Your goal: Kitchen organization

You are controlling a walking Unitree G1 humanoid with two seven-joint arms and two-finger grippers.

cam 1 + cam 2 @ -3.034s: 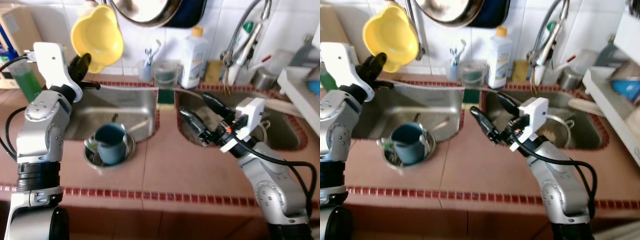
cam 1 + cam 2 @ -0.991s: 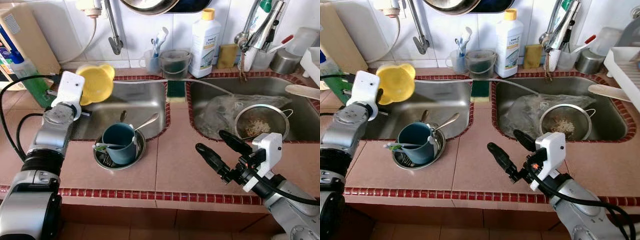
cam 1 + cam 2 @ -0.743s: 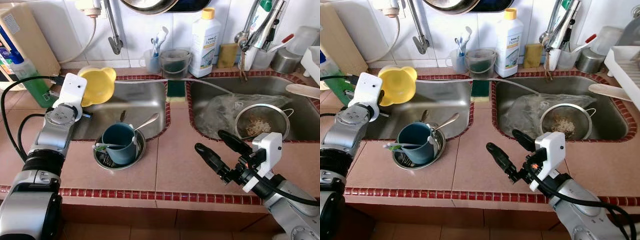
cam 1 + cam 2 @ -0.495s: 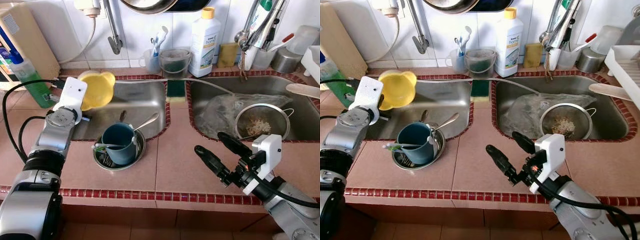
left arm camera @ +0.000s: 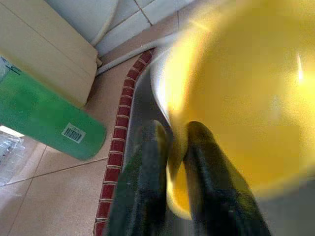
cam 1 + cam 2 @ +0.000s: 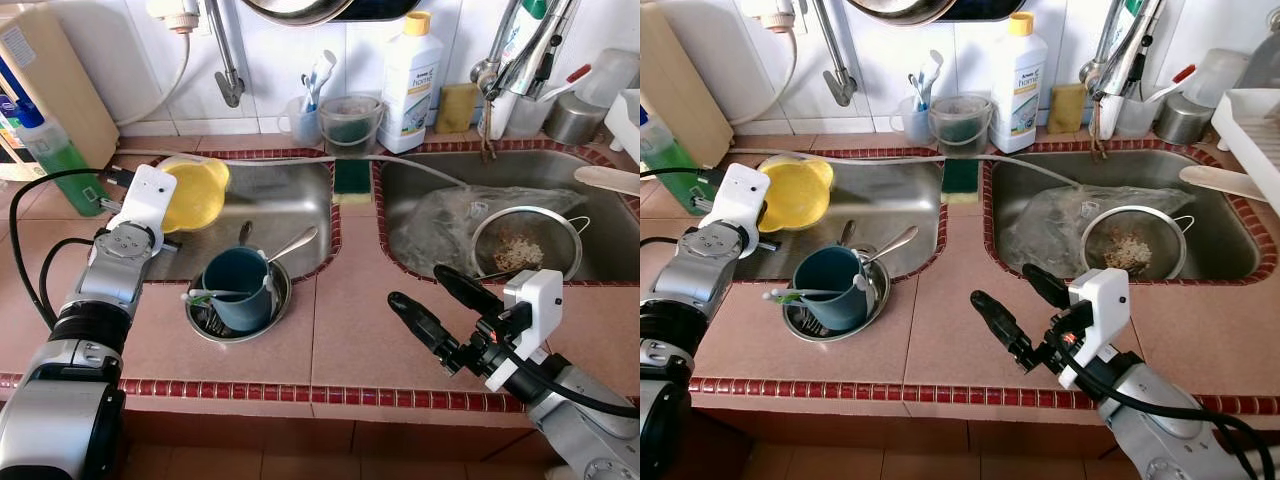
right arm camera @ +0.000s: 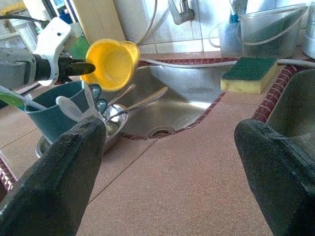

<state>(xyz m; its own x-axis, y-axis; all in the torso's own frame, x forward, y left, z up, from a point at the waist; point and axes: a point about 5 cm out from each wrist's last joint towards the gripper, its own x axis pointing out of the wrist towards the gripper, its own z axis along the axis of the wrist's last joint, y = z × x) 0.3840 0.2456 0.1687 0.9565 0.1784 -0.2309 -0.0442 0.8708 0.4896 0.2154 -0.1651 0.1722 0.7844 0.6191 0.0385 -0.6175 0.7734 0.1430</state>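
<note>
My left gripper (image 5: 170, 147) is shut on the rim of a yellow plastic bowl (image 6: 195, 193), holding it tilted over the left end of the left sink (image 6: 285, 205). The same yellow bowl (image 7: 113, 63) hangs above the basin in the right wrist view. A teal mug (image 6: 238, 287) with spoons in it stands in a small steel bowl (image 6: 205, 320) on the counter in front of that sink. My right gripper (image 6: 432, 304) hovers open over the counter between the sinks and the front edge, with nothing between its fingers.
The right sink (image 6: 600, 250) holds a plastic bag (image 6: 440, 215) and a steel strainer (image 6: 520, 245). Along the back stand a white detergent bottle (image 6: 410, 70), a clear tub (image 6: 348, 120), a green sponge (image 6: 352, 180) and a green bottle (image 6: 55, 155). A hose (image 6: 290, 158) runs along the sink's back edge.
My left gripper has lowered the yellow bowl a little toward the left sink and tilted it. The right gripper has moved down and turned.
</note>
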